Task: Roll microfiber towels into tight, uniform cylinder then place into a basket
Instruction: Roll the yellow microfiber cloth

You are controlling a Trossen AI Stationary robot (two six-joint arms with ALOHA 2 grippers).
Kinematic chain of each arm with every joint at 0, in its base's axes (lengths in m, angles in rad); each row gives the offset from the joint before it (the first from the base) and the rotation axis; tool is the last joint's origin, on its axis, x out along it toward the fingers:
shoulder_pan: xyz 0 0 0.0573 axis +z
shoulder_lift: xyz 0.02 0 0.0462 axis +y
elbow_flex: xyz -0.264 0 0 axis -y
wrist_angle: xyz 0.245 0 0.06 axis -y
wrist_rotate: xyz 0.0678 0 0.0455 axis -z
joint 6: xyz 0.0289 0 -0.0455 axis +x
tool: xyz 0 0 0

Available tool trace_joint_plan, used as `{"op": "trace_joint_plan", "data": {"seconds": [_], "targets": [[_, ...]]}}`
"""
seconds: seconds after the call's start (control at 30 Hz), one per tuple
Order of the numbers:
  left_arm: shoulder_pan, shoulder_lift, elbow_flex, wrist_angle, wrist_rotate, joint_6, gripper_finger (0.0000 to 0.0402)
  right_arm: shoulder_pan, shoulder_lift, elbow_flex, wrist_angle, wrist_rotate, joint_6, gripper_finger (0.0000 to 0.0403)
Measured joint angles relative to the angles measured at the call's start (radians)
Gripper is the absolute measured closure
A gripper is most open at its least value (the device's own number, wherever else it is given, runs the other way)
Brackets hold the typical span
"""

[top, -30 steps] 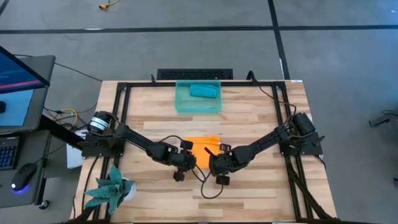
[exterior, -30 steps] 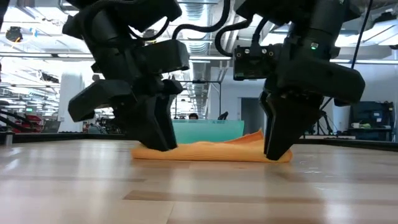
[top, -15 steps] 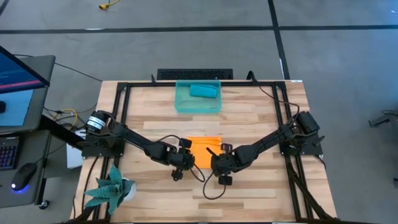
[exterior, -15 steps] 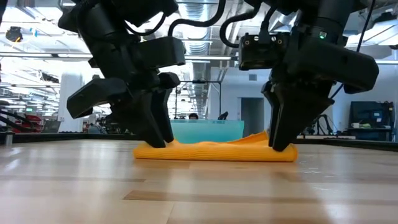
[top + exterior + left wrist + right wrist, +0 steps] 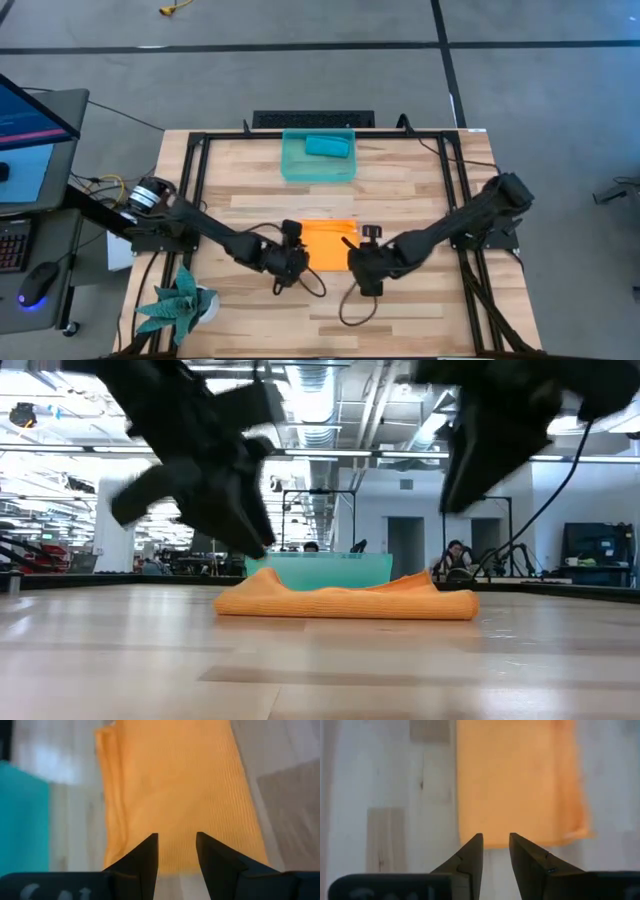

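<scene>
Orange towel [image 5: 345,601] lies folded on table [image 5: 320,670]; both arms raised above.

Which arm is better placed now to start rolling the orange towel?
Probably neither: the left gripper and right gripper both hover open above the side edges of the orange towel, one toward each end. Using both together looks best.

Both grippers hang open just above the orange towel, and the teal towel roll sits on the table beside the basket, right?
Not quite. The teal towel roll lies inside the basket, as the high view shows. The rest holds: left gripper and right gripper hang open above the orange towel.
</scene>
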Motion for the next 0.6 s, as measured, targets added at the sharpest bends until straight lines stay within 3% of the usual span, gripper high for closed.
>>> {"op": "trace_joint_plan", "data": {"seconds": [0.33,0.43,0.6], "targets": [[-0.202,-0.062,0.006,-0.059,-0.298,-0.079,0.0276,0.216,-0.156,-0.039,-0.048,0.4,0.035,0.0285],[-0.243,-0.051,0.007,-0.042,-0.315,-0.05,0.0276,0.262,-0.149,-0.044,-0.051,0.474,0.035,0.0285],[-0.257,-0.051,0.006,-0.028,-0.265,-0.065,0.0276,0.271,-0.07,-0.044,0.013,0.465,0.061,0.0285]]}}
